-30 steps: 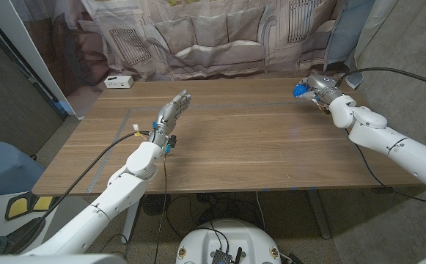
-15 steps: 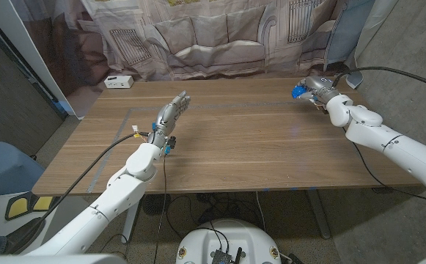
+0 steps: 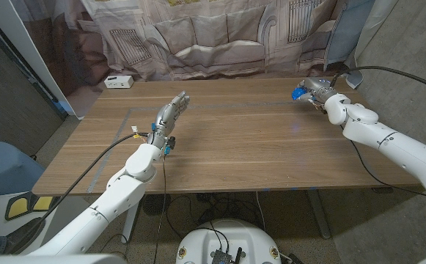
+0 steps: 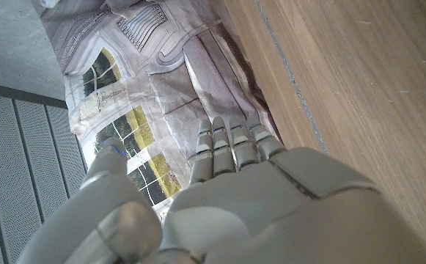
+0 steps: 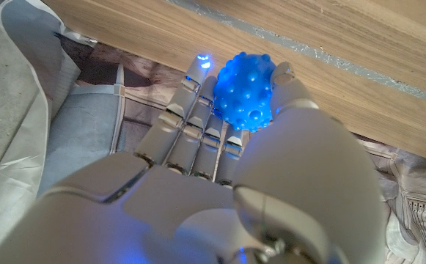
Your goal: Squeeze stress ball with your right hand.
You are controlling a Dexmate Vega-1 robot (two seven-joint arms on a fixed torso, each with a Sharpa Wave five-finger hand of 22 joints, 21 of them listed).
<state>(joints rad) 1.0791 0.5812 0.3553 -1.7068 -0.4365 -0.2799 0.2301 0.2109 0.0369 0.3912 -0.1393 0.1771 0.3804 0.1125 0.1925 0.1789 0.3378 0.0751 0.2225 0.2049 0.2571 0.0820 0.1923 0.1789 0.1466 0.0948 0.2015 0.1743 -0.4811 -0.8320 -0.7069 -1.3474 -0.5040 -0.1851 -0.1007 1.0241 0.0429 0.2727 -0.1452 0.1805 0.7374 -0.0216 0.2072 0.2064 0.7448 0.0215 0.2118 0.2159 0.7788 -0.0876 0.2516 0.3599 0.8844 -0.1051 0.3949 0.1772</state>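
From its wrist, right hand (image 5: 220, 183) cradles knobbly ball (image 5: 245, 92).

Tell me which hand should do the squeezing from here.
Right. The right hand already has the blue stress ball against its fingers at the table's far right; the left hand stands empty, far across the table.

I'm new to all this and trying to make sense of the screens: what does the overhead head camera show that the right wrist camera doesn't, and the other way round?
Head camera alone: the left hand, fingers straight and holding nothing, above the wooden table, and a small white box at the table's far left corner.

Right wrist camera alone: a close look at the blue stress ball, showing its bumpy surface, with a thumb and fingers around it.

Both: the right hand with the ball at the table's far right corner, the wooden tabletop, and the printed backdrop.
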